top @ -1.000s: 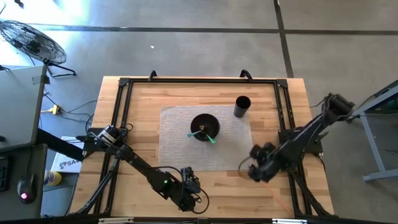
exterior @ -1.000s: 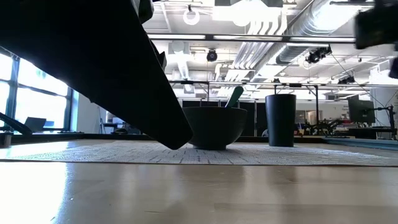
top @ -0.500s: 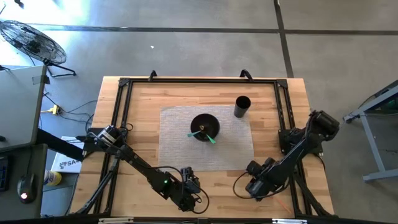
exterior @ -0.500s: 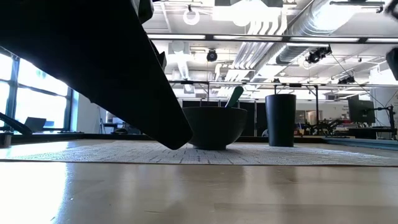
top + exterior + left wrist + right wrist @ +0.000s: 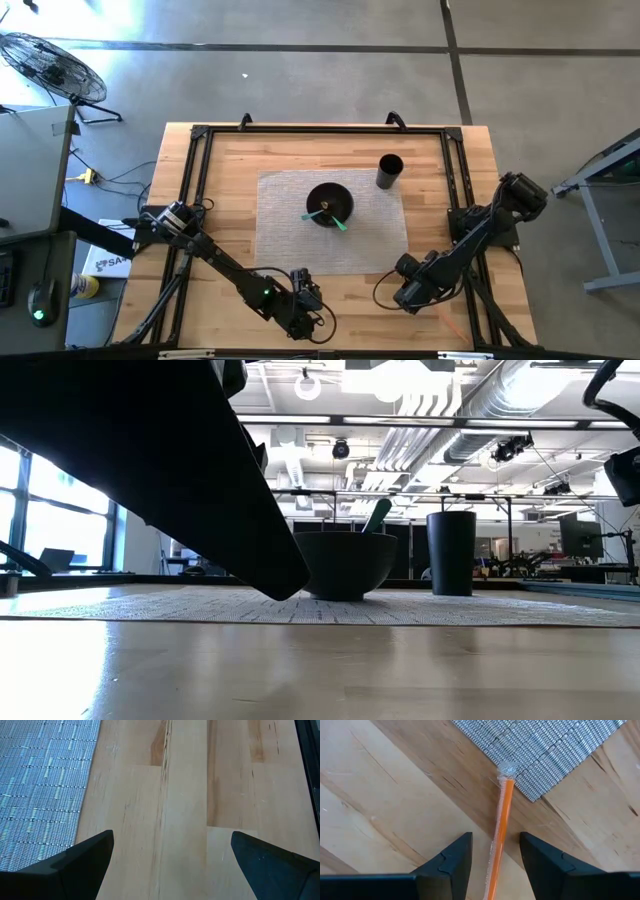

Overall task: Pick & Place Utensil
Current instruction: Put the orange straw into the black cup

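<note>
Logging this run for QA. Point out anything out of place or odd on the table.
One thing: a thin orange stick lies on the bare wood with its tip at the corner of the grey mat, between the open fingers of the right gripper. Otherwise the green utensil rests in the black bowl, and the cup stands upright.

From above we see even, bright light on the worktop point(image 5: 230, 160), with only soft shadows. In the low view, ceiling lamps point(image 5: 307, 385) at 12 o'clock glare, leaving a backlit arm point(image 5: 150, 460) a black silhouette and the near wood blurred. Both wrist views are sharp on the wood grain.
</note>
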Controlling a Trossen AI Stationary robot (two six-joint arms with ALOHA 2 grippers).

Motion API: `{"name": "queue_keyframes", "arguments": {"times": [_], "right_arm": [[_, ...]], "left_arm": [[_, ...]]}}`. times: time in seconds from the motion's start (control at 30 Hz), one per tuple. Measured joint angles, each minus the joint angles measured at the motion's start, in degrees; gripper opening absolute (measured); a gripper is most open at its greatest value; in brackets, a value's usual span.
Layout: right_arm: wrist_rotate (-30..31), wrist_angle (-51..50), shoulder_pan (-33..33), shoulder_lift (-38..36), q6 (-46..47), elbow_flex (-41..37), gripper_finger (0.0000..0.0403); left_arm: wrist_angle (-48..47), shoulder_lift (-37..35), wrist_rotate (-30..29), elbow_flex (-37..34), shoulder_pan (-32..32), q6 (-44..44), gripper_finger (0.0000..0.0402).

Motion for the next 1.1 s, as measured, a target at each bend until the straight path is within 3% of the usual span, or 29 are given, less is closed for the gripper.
{"name": "queue_keyframes", "arguments": {"times": [0.27, 0.73, 1.1], "right_arm": [[-0.02, 0.36, 0.02, 0.02, 0.00, -0.02, 0.0142], [0.15, 1.45, 0.00, 0.09, 0.65, -0.11, 0.0042], [3.91, 2.12, -0.02, 0.09, 2.56, -0.09, 0.0003]], "left_arm": [[0.00, 0.00, 0.00, 0.00, -0.01, 0.01, 0.0399], [0.00, 0.00, 0.00, 0.00, -0.02, 0.00, 0.0399], [0.00, 0.00, 0.00, 0.00, 0.00, 0.00, 0.0399]]}}
